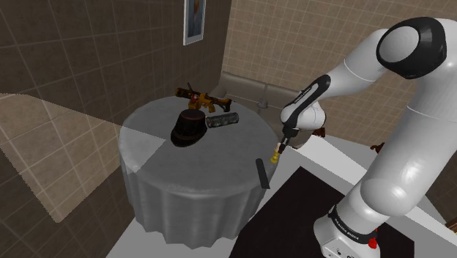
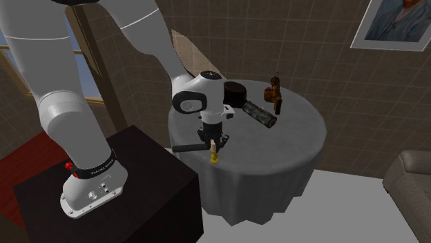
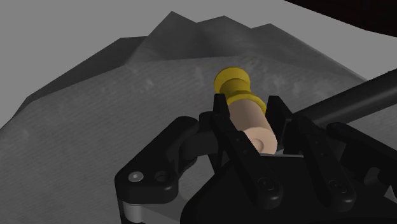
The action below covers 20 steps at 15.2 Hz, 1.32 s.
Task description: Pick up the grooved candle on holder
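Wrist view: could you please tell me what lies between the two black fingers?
A beige cylindrical candle on a yellow holder lies there, clasped by both fingers, as the wrist view shows.

hat (image 1: 188, 128), cylinder (image 1: 222, 119) on table (image 1: 168, 179); candle (image 3: 253, 126) in end effector (image 3: 247, 107)

One round table (image 1: 146, 139) carries four loose things: one black hat (image 1: 188, 129), one dark cylinder (image 1: 221, 120), one orange-and-black gadget (image 1: 201, 97) (what it is I cannot tell) and one slim black bar (image 1: 261, 172) at the rim. There is one pale candle (image 3: 251, 121) on one yellow holder (image 3: 231, 81), and one white arm (image 1: 410, 124) bearing one gripper (image 3: 248, 108) with two black fingers (image 3: 221, 114), set on one dark stand (image 1: 307, 212). Beyond these are one sofa (image 1: 253, 86) and one framed picture (image 1: 194, 20) on the wall.
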Motion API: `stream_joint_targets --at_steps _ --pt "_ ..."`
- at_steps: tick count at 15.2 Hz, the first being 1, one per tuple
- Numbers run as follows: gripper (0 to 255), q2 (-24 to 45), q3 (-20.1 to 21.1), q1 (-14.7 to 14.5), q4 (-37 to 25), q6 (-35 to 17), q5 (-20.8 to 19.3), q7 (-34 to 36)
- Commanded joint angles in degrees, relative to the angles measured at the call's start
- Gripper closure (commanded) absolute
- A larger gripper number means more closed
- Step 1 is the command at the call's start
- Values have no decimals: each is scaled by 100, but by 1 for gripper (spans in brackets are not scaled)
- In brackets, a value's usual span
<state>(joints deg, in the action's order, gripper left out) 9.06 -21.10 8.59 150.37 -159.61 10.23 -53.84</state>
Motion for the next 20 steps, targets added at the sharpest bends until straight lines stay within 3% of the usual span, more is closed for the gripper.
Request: stream_joint_targets --at_steps 1,3,14,20 --pt "255 4 -1 1 0 -2 0 1" --pt "255 1 0 -5 3 -2 -3 10" --pt "255 -1048 -297 -106 16 934 -1075 786" --pt "255 -1405 -286 -64 -33 1313 -1332 973"
